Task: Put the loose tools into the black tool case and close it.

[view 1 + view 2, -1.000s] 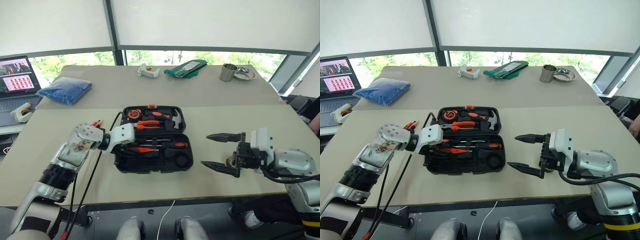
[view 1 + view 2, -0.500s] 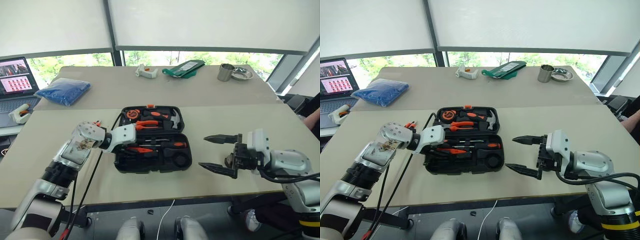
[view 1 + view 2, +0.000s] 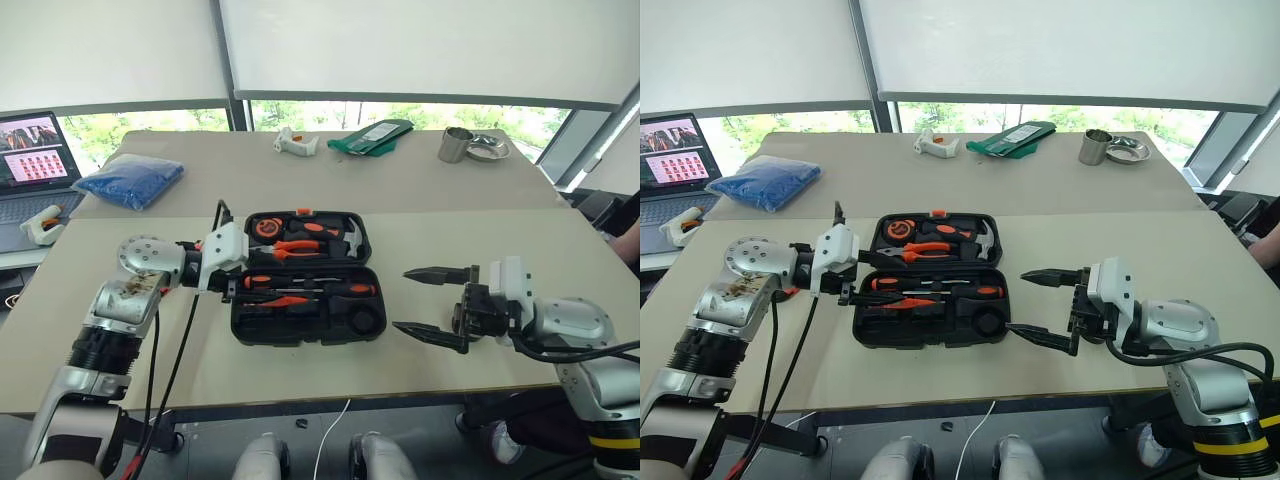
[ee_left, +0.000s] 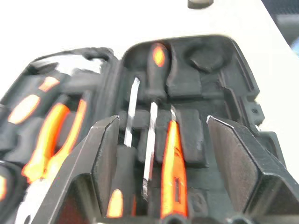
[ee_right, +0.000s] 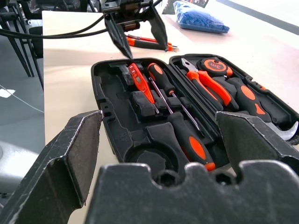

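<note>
Grippers first, nearest me: my right gripper point(image 3: 437, 303) hangs over the table just right of the black tool case point(image 3: 305, 277), its two fingers spread wide with nothing between them, pointing left at the case. My left gripper point(image 3: 844, 270) sits at the case's left edge, jaws parted and empty as the left wrist view shows them, just above the near tray. The case lies open flat on the near table point(image 3: 500, 240), its near half holding screwdrivers point(image 5: 184, 123) and an orange slim tool point(image 4: 172, 172) seated in the moulded slots, with a round recess at the near right that I cannot tell is filled. The far half carries pliers point(image 3: 300, 246) and a hammer point(image 3: 347, 237). Beyond my left gripper, a few orange-handled tools point(image 5: 148, 43) lie loose on the table left of the case. I judge the loading well along but unfinished: those strays must go in, then the lid must be folded shut and latched.
</note>
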{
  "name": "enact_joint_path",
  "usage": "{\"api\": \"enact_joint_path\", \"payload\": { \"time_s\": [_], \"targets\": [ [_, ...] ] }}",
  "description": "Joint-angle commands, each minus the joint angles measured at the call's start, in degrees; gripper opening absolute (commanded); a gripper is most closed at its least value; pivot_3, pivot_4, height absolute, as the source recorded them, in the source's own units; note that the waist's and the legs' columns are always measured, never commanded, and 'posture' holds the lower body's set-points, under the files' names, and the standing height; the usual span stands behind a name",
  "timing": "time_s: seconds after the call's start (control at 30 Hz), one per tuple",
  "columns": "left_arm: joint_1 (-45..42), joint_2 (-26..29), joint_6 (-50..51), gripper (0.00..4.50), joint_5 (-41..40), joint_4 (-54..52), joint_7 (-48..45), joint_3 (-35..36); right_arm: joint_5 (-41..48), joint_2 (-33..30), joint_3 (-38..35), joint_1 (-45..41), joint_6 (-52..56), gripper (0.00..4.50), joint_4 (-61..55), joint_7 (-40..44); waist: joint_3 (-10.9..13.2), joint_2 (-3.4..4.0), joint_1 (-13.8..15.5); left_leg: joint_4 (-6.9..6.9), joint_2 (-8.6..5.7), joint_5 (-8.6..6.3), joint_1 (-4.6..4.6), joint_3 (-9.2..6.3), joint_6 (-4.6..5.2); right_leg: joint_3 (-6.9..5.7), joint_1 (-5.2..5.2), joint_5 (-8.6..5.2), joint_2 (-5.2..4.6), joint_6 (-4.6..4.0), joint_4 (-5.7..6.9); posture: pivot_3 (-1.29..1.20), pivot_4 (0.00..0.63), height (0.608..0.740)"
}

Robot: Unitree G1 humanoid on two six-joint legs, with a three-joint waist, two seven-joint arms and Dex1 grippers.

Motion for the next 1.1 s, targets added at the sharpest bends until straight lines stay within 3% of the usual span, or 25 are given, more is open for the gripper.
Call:
{"api": "enact_joint_path", "payload": {
  "time_s": [0.03, 0.13, 0.17, 0.23, 0.7, 0.83, 0.97, 1.0, 1.03, 1.1],
  "targets": [
    [2.4, -0.7, -4.4, 2.11, 0.6, 2.6, 0.0, 0.2, -0.2, 0.7, -0.5, -0.6, -1.5, 4.50, -0.6, 0.0, 0.0, 0.00, 0.0, 0.00, 0.01, 0.00, 0.01, 0.00, 0.00, 0.00, 0.01, 0.00, 0.01, 0.00, 0.00, 0.00, 0.150, 0.740],
    [3.6, -1.5, -7.1, 1.01, 2.2, 4.3, 0.4, -1.1, -0.7, 1.2, -0.4, -0.5, -1.7, 4.50, -0.5, 0.0, 0.0, 0.00, -0.1, 0.00, 0.02, 0.00, 0.00, 0.01, 0.00, 0.00, -0.01, 0.00, 0.02, 0.00, 0.01, 0.00, 0.150, 0.740],
    [3.8, -1.9, -7.4, 0.86, 2.4, 4.8, 0.7, -1.2, -0.8, 1.3, -0.4, -0.5, -1.7, 4.50, -0.4, 0.0, 0.0, 0.00, -0.1, 0.00, 0.02, 0.00, 0.00, 0.01, 0.00, -0.01, -0.01, 0.00, 0.02, 0.00, 0.01, 0.00, 0.150, 0.740],
    [4.0, -2.2, -7.4, 0.03, 3.8, 6.2, 1.7, -2.0, -0.9, 1.5, -0.5, -0.5, -1.9, 4.50, -0.4, -0.1, 0.0, 0.00, 0.0, 0.01, 0.02, 0.00, -0.01, 0.01, 0.00, -0.02, -0.01, 0.00, 0.01, -0.01, 0.01, 0.00, 0.150, 0.740],
    [3.1, -3.4, -8.5, 0.01, 9.2, 11.0, 4.6, -5.5, -1.3, 2.0, -1.3, 1.4, -2.3, 4.50, -0.5, -0.3, 0.0, 0.01, 0.0, 0.01, 0.03, 0.00, 0.03, 0.00, 0.00, -0.02, 0.02, 0.00, 0.00, -0.02, 0.04, 0.00, 0.150, 0.740],
    [5.7, -3.9, -0.8, 0.01, 0.5, 5.7, 4.7, -0.1, -1.1, 2.3, -1.4, 1.6, -2.4, 4.50, -0.5, -0.5, 0.0, 0.02, -0.1, 0.02, 0.03, 0.01, 0.05, 0.00, 0.00, 0.00, 0.02, -0.02, 0.00, -0.07, 0.06, 0.00, 0.150, 0.740],
    [10.1, -3.2, 3.7, 1.12, -6.3, -0.5, 8.0, 7.7, -0.2, 3.4, -2.2, 1.9, -2.5, 4.50, 0.1, -1.1, 0.0, 0.01, -0.3, 0.00, 0.09, 0.01, 0.03, -0.03, 0.00, 0.00, -0.03, 0.00, 0.03, -0.03, 0.07, 0.00, 0.150, 0.740],
    [12.7, -2.9, 4.7, 1.18, -9.0, -2.8, 9.3, 11.5, 0.0, 3.5, -2.4, 2.1, -2.6, 4.50, 0.3, -1.0, 0.0, 0.01, -0.2, 0.00, 0.09, 0.01, 0.03, -0.03, 0.00, 0.00, -0.03, 0.01, 0.03, -0.03, 0.07, 0.00, 0.150, 0.740],
    [15.3, -2.5, 5.5, 1.82, -11.2, -4.6, 10.2, 14.8, 0.0, 3.9, -2.6, 2.3, -2.8, 4.50, 0.5, -1.2, 0.0, 0.01, -0.2, -0.01, 0.09, 0.01, 0.03, -0.05, 0.00, -0.03, -0.03, 0.01, 0.04, -0.03, 0.07, 0.00, 0.150, 0.740],
    [22.8, -1.2, 6.7, 2.22, -13.4, -8.7, 12.3, 21.6, -0.5, 4.5, -2.9, 3.0, -3.5, 4.50, 0.8, -1.9, 0.0, 0.02, -0.8, -0.06, 0.17, -0.02, 0.08, -0.02, 0.01, 0.03, -0.02, 0.00, 0.01, -0.03, 0.03, 0.00, 0.150, 0.740]
  ]
}}
